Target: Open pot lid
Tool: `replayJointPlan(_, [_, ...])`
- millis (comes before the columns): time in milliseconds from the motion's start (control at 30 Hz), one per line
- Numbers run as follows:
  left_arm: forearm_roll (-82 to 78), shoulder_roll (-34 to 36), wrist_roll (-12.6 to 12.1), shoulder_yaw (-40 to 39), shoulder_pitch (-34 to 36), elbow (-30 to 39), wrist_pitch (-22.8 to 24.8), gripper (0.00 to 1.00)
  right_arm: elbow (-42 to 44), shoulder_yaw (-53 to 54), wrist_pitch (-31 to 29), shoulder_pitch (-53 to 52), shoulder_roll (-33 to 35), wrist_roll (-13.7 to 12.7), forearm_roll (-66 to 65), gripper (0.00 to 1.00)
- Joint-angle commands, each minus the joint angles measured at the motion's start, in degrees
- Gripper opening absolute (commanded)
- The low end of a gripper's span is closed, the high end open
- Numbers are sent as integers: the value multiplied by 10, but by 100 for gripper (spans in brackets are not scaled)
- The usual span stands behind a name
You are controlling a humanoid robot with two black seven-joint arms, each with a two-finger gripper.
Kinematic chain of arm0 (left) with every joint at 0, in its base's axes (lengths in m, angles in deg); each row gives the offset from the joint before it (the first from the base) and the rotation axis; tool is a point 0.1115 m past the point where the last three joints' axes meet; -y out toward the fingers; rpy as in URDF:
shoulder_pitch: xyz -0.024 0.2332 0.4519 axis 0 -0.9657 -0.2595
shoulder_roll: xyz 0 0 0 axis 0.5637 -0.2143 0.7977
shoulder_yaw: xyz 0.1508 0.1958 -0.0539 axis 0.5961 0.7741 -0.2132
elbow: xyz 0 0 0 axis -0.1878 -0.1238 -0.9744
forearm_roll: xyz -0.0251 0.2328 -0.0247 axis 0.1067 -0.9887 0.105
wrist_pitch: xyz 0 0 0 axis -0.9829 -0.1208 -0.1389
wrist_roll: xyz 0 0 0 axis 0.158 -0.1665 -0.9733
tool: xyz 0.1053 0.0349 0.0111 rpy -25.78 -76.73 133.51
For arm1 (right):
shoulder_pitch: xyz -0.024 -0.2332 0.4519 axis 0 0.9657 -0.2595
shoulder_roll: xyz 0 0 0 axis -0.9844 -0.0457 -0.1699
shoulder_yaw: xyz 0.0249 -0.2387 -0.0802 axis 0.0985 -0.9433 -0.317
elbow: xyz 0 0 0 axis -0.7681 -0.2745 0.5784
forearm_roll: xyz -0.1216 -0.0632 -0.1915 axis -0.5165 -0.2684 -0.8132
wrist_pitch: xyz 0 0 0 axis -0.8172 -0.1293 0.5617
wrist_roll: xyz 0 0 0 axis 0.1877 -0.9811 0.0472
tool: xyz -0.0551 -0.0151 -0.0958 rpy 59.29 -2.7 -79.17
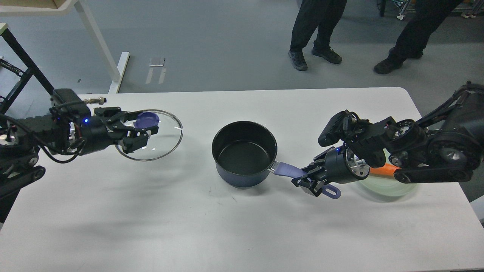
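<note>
A dark blue pot point(245, 155) stands open and empty at the table's middle, its purple handle point(289, 171) pointing right. My right gripper point(309, 181) is shut on that handle. My left gripper point(141, 128) is shut on the purple knob point(147, 119) of the glass lid point(150, 135). It holds the lid tilted above the table's left part, well clear of the pot.
A pale green plate point(389, 187) with an orange carrot point(380, 170) lies under my right arm at the right. Two people's legs point(315, 30) stand beyond the table's point(227, 226) far edge. A white table leg point(96, 41) and a black frame point(22, 56) stand at the far left.
</note>
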Motion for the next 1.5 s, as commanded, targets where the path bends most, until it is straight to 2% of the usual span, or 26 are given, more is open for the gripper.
replayJointPlan(0, [0, 2, 5, 1, -44, -43, -36, 42, 0, 0, 0, 0, -1, 0, 0, 24])
replayJointPlan(133, [1, -8, 11, 12, -63, -87, -47, 42, 0, 0, 0, 2, 2, 0, 0, 24])
replayJointPlan(567, [13, -40, 14, 36, -65, -114, -55, 44, -1, -1, 0, 2, 4, 0, 0, 24])
replayJointPlan(700, [13, -40, 14, 36, -65, -114, -55, 58, -2, -1, 0, 2, 4, 0, 0, 24])
replayJointPlan(767, [13, -40, 14, 36, -65, -114, -55, 73, -1, -1, 0, 2, 4, 0, 1, 24])
replayJointPlan(800, [13, -40, 15, 36, -64, -114, -55, 75, -2, 0, 0, 2, 4, 0, 1, 24])
replayJointPlan(1100, [13, -39, 15, 36, -64, -112, -55, 76, -2, 0, 0, 2, 3, 0, 2, 24])
replayJointPlan(1167, [16, -37, 16, 34, -61, -112, -55, 78, -2, 0, 1, 2, 4, 0, 2, 25])
replayJointPlan(1233, [36, -36, 16, 28, -56, -111, -54, 84, -1, 0, 0, 2, 4, 0, 2, 29])
replayJointPlan(1333, [113, -34, 16, 25, -38, -111, -52, 96, -1, 2, 1, 2, 4, 0, 4, 43])
replayJointPlan(1400, [185, -32, 16, 26, -15, -111, -49, 99, -1, 5, 1, 2, 4, 1, 5, 61])
replayJointPlan(1467, [263, -28, 16, 26, 0, -111, -45, 99, 0, 12, 1, 2, 7, 2, 6, 73])
